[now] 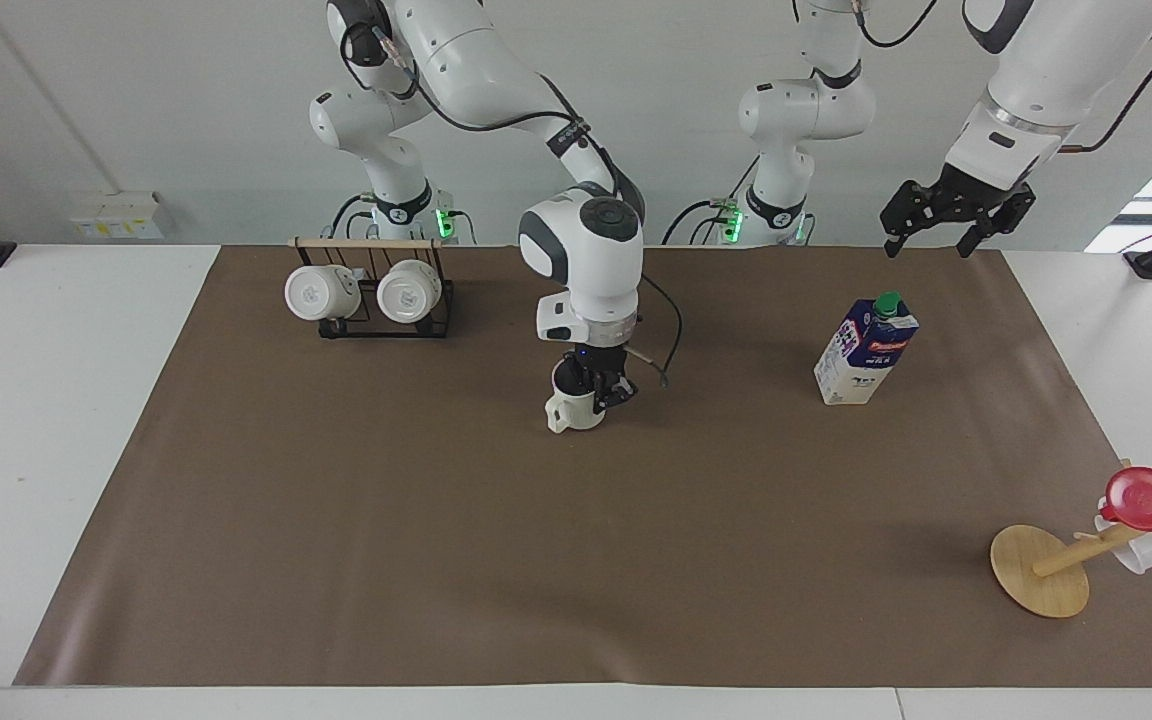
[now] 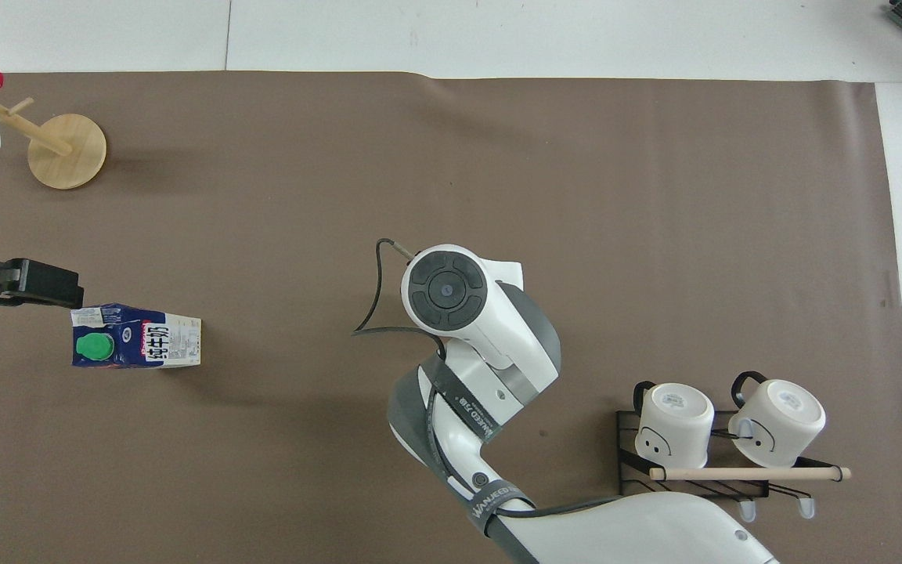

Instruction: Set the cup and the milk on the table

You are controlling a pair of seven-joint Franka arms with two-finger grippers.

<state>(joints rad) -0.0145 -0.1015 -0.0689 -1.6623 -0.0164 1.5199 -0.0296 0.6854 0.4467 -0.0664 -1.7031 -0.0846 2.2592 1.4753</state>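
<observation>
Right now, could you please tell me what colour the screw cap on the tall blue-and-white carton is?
Green screw cap, clearest in the overhead view.

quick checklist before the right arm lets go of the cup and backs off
1. Cup bottom on the brown sheet of the table: it looks set down, but contact cannot be confirmed. Cannot tell.
2. Cup upright, handle free of the jaws: ok.
3. Right gripper at the cup's rim; whether its jaws have released: cannot tell.
4. Space above the cup for a straight lift: ok.
5. Milk upright on the sheet, toward the left arm's end: ok.
6. Left gripper raised with jaws open, touching nothing: ok.
</observation>
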